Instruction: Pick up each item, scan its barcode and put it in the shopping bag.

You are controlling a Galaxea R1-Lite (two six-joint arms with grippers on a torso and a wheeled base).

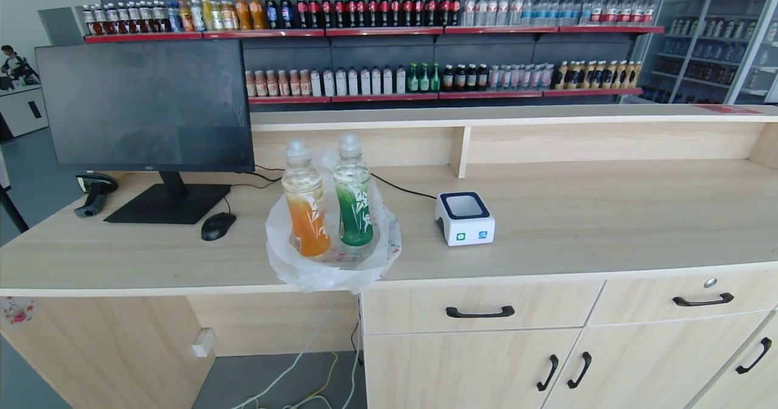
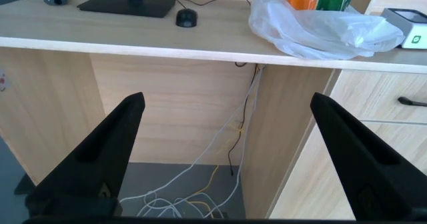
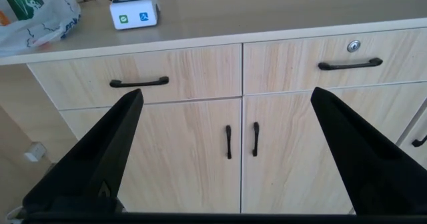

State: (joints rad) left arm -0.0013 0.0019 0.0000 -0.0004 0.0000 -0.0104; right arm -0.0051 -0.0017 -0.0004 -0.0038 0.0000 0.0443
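Two bottles [image 1: 306,214] sit half-hidden in the shopping bag [image 1: 331,275]; left gripper [image 2: 227,99], right gripper [image 3: 227,92] spread.

This is a small shop, seen at its checkout counter [image 1: 547,214]. Behind the counter run red-edged shelves [image 1: 377,31] packed with rows of drink bottles [image 1: 377,8]. Behind its right end stands a glass-door fridge [image 1: 699,50], also full of drinks. On the counter's left part sit a monitor [image 1: 146,105], a mouse [image 1: 217,225] and a handheld scanner [image 1: 94,193]. A small white scanner box [image 1: 465,217] sits near the middle. At the counter's front edge a thin plastic shopping bag [image 1: 331,269] holds an orange bottle [image 1: 306,205] and a green bottle [image 1: 354,196]. Drawers [image 1: 480,312] and cupboard doors [image 1: 608,366] fill the right part of the counter's front.
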